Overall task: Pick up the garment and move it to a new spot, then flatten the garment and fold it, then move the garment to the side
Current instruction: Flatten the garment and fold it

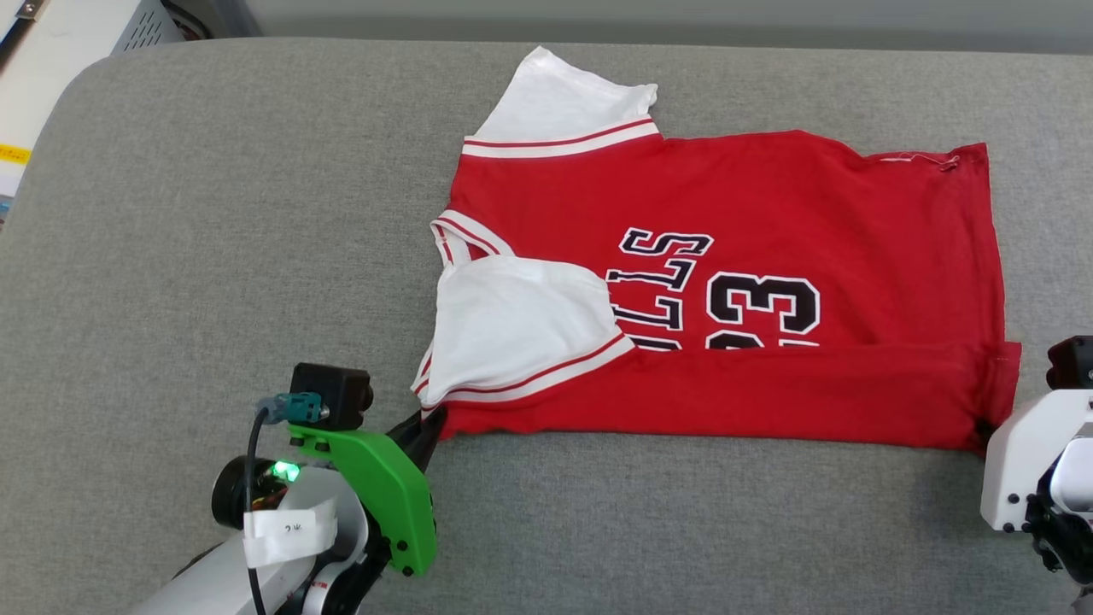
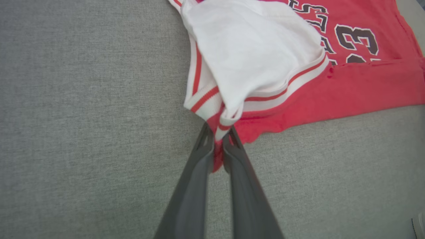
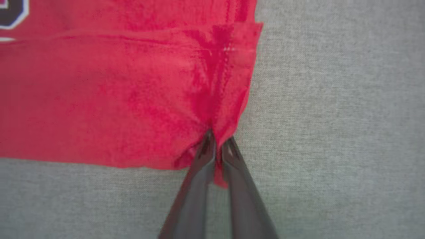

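The garment (image 1: 751, 205), a red jersey with white sleeves and black lettering, lies spread sideways on the grey cushion. Its near edge is folded up over the number, and one white sleeve (image 1: 512, 325) is laid inward. My left gripper (image 1: 431, 420) is shut on the garment's near left corner; the left wrist view shows the striped trim (image 2: 217, 131) pinched between the dark fingers of that gripper (image 2: 217, 127). My right gripper (image 3: 217, 137) is shut on the red near right corner (image 3: 219, 109), with a bit of cloth sticking out between the fingers. In the head view, the right arm's white wrist (image 1: 1025, 465) sits at the right edge.
The grey fabric surface (image 1: 213, 256) stretches wide around the garment, with open room to the left and in front. Its back edge runs along the top, and a pale box and dark cables lie beyond the far left corner.
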Available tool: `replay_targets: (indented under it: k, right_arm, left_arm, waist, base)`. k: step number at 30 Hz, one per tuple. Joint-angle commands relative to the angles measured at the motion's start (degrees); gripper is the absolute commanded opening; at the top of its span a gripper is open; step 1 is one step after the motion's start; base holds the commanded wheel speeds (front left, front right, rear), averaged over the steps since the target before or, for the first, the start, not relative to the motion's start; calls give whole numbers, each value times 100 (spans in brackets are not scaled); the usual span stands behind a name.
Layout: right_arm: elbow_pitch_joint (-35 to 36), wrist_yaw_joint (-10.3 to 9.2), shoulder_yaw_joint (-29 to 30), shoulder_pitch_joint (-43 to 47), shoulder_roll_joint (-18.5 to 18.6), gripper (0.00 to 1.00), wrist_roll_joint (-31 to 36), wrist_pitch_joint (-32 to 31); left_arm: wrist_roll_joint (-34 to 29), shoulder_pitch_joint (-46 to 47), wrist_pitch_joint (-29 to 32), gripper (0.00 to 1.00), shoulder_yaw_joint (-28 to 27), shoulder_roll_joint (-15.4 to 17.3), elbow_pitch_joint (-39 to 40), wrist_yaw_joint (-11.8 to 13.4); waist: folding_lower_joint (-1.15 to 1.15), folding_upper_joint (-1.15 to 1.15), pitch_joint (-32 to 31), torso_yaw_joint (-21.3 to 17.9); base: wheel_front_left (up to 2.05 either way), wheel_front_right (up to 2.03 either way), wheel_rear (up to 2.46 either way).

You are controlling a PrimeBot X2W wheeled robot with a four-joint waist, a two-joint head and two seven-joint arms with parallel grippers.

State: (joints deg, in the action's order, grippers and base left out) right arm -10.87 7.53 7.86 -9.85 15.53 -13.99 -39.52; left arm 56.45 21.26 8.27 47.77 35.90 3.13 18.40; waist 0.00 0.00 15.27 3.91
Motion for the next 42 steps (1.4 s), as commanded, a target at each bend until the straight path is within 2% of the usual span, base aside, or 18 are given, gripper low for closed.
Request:
replay_targets:
  k: [1,10,15,22,28,36,37,38,39,40,42]
  right_arm:
    - [-166,-4,-44,-13,-1,0,-58,-9]
    - [-128,-4,7,27,188,0,-245,-20]
    - [97,-4,4,271,422,0,-446,-258]
    - [671,-4,179,836,486,0,-696,-733]
    - [1181,-4,449,1470,311,0,-756,-1230]
    - [1262,-4,612,1833,-76,0,-651,-1132]
    - [1236,-4,625,1828,-103,0,-636,-1104]
    - [1210,-4,650,1814,-129,0,-610,-1054]
    - [1200,-4,670,1794,-149,33,-587,-992]
    - [1181,-4,699,1759,-185,100,-571,-910]
    - [1152,-4,699,1703,-228,100,-581,-797]
  left_arm:
    - [-19,21,34,0,3,39,-20,8]
    - [61,-199,171,0,141,139,-176,-41]
    - [163,-481,209,0,203,234,-190,-10]
    - [291,-911,234,0,315,343,-103,44]
    - [353,-1215,274,0,452,379,-109,86]
    - [391,-1320,231,0,573,222,-428,-46]
    - [370,-1300,208,22,577,202,-459,-57]
    - [341,-1267,190,75,584,181,-491,-71]
    - [321,-1238,180,100,589,166,-516,-82]
    - [294,-1204,179,100,599,155,-553,-91]
    - [266,-1154,168,100,601,138,-605,-106]
  waist:
    - [0,0,-35,-9]
    - [0,0,-445,-77]
    - [0,0,-753,-118]
    - [0,0,-1051,-115]
    - [0,0,-1160,-125]
    - [0,0,-1165,-155]
    - [0,0,-1157,-152]
    - [0,0,-1142,-146]
    - [0,0,-1133,-141]
    - [0,0,-1132,-135]
    - [0,0,-1147,-123]
  base:
    - [0,0,0]
    - [0,0,0]
    - [0,0,0]
    - [0,0,0]
    - [0,0,0]
    - [0,0,0]
    - [0,0,0]
    - [0,0,0]
    - [0,0,0]
    - [0,0,0]
    - [0,0,0]
